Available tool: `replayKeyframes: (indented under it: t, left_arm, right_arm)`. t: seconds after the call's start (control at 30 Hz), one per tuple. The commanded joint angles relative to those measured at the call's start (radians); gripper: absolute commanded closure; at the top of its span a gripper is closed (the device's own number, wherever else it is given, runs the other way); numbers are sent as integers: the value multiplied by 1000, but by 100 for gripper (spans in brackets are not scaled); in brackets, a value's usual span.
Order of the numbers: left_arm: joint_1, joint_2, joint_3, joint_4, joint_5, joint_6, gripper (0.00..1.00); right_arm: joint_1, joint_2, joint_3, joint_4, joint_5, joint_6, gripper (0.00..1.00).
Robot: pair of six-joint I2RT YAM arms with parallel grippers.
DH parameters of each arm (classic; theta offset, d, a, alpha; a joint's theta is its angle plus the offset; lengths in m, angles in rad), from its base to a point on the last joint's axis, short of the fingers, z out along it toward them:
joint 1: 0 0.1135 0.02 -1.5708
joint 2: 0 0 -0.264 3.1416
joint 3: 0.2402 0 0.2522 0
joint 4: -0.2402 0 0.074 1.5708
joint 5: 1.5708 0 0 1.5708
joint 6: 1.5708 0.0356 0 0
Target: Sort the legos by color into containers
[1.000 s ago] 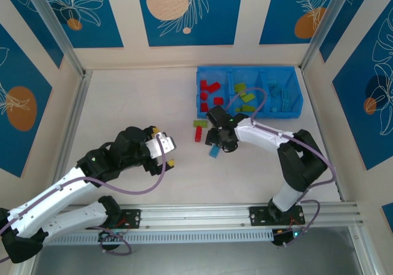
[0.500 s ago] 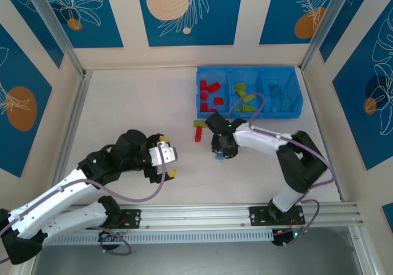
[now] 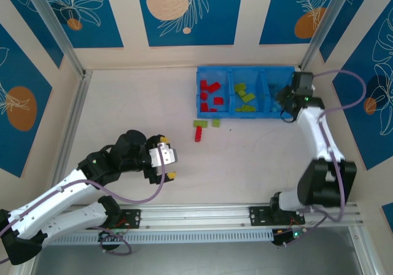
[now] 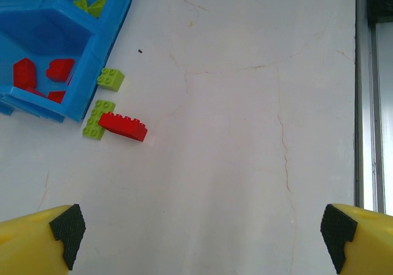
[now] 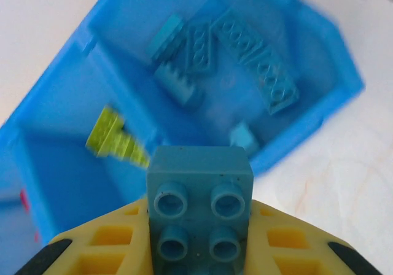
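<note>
Clamped in the right claw [image 5: 199,241] over the tray [image 5: 334,54], a light blue lego [image 5: 200,192] could be dropped among green legos [image 5: 116,141] if released early; the empty left claw [image 4: 202,232] is spread.

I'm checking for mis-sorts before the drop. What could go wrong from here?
1. The right gripper holds the light blue brick about over the tray at its near wall; released now, it may bounce out or land beside the green brick in the middle compartment.
2. On the table, the red brick touches a loose green brick close to the tray; the open left gripper might drag both.
</note>
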Motion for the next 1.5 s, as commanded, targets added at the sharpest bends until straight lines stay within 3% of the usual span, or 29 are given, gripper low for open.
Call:
replayKeyframes:
  t: [0.0,0.2,0.33,0.53,0.63,0.8,0.87,0.97,1.1,1.27,1.47]
  left_arm:
    - [7,9,-14,23,4,30,0]
    - [5,14,-23,34,-17,24,0]
    - [5,19,-25,42,-27,19,0]
    - [6,24,-35,80,-58,-20,0]
    - [8,42,-19,111,-107,-137,0]
    - [16,127,126,66,-151,-405,1]
    - [16,180,187,48,-186,-570,3]
    - [16,268,225,60,-253,-772,5]
    - [20,434,277,88,-326,-891,6]
    - [65,712,366,179,-235,-966,6]
    - [74,978,486,200,-304,-982,10]
  right_arm:
    - [-56,178,155,-36,-62,-54,77]
    - [-94,452,469,-178,-78,-78,46]
    - [-89,487,564,-270,-111,-95,39]
    - [-57,263,327,-204,-188,-82,37]
    - [-35,98,141,-158,-254,-76,37]
    - [30,-200,-114,-144,-427,-114,37]
    - [88,-319,-179,-172,-503,-152,36]
    - [209,-447,-209,-290,-511,-180,36]
    - [396,-552,-231,-413,-510,-151,35]
    - [565,-605,-246,-475,-497,-105,32]
    - [615,-573,-236,-511,-439,-120,28]
